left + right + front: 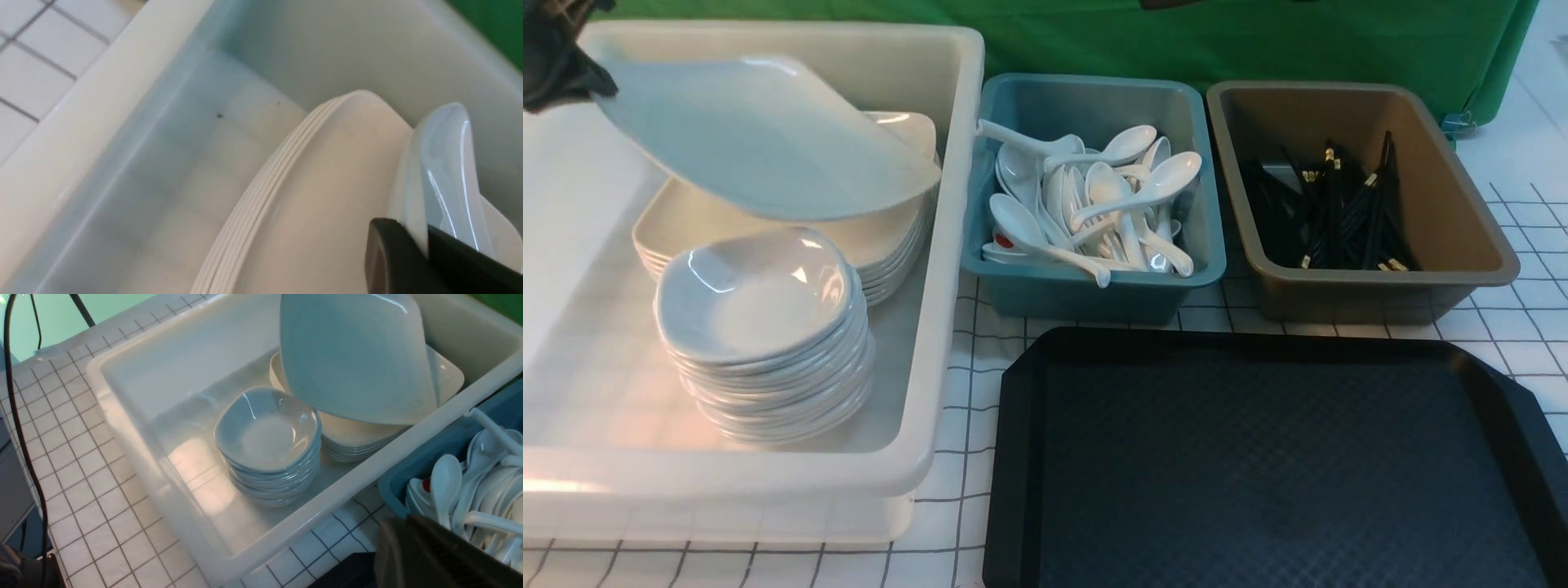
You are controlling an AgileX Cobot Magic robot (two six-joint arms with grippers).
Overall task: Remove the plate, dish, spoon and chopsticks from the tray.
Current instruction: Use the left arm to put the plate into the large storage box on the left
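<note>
Left gripper is clamped on the rim of the plate. The plate hangs tilted just above the stack of plates in the white bin, far left of the tray, probably angled for nesting. Right gripper is closed.

Left hand matte black, smooth rounded fingers, right hand dark, dull, blurred up close
</note>
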